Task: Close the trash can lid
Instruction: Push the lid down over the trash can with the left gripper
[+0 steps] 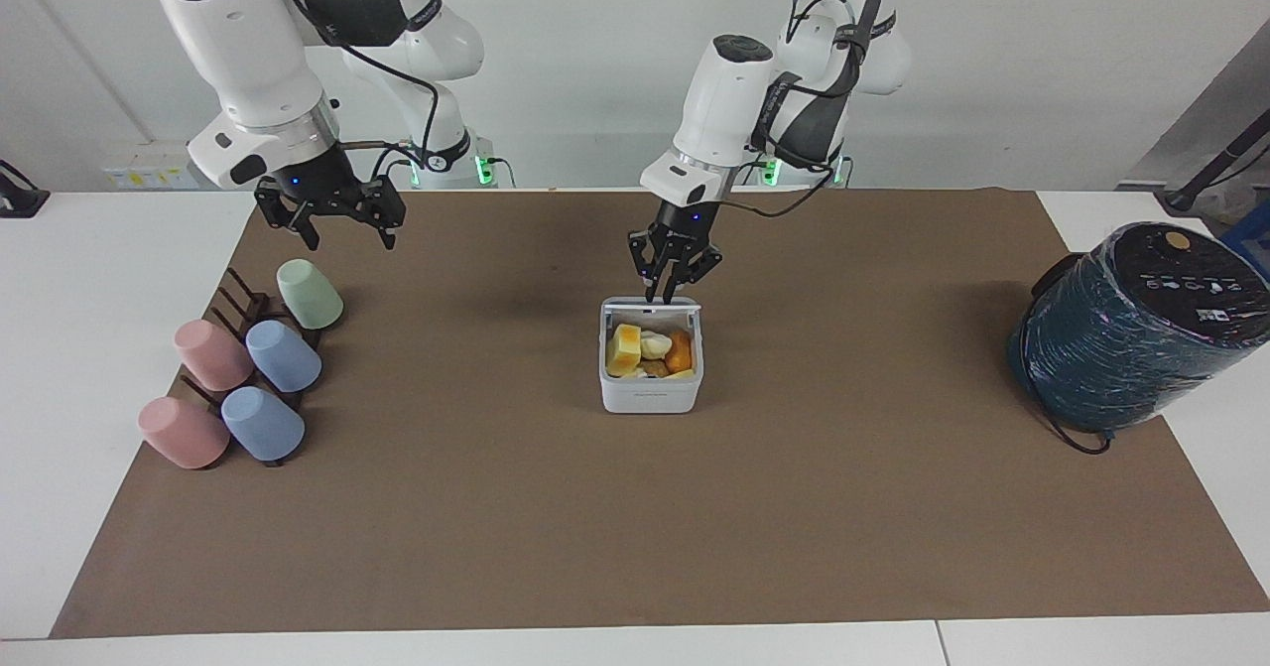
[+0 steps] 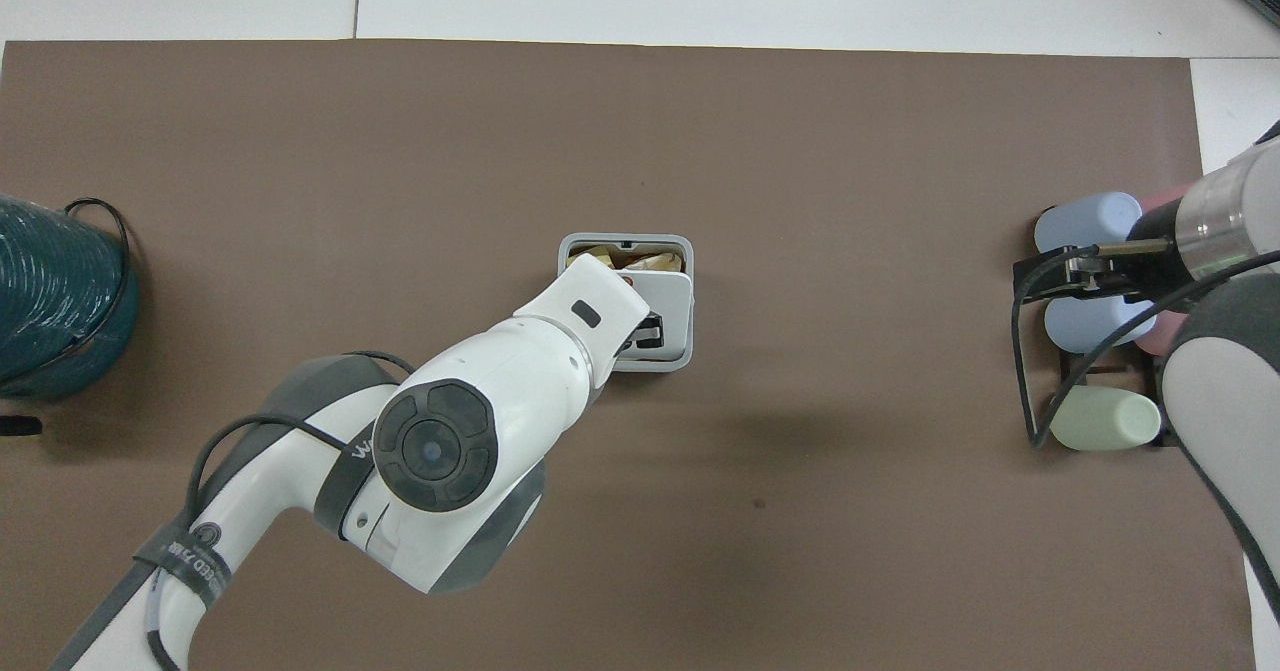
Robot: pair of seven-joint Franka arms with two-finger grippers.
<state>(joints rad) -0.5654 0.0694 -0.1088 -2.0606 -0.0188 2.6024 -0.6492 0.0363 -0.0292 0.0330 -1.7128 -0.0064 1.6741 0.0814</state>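
The small white trash can [image 1: 650,394] stands in the middle of the brown mat, with yellow and orange scraps [image 1: 643,346] in it. Its white lid [image 1: 651,304] is tilted partway down over the opening, hinged on the side nearer to the robots. In the overhead view the lid [image 2: 668,301] covers most of the can, and only a strip at the can's rim [image 2: 625,242] shows. My left gripper [image 1: 663,296] points down and touches the lid's upper edge; it also shows in the overhead view [image 2: 648,332]. My right gripper [image 1: 342,239] is open and waits in the air above the cup rack.
A dark rack with several pastel cups [image 1: 248,368] lies at the right arm's end of the mat, and shows in the overhead view [image 2: 1095,331]. A large dark teal wrapped cylinder [image 1: 1131,329] with a cable stands at the left arm's end, and shows in the overhead view [image 2: 50,291].
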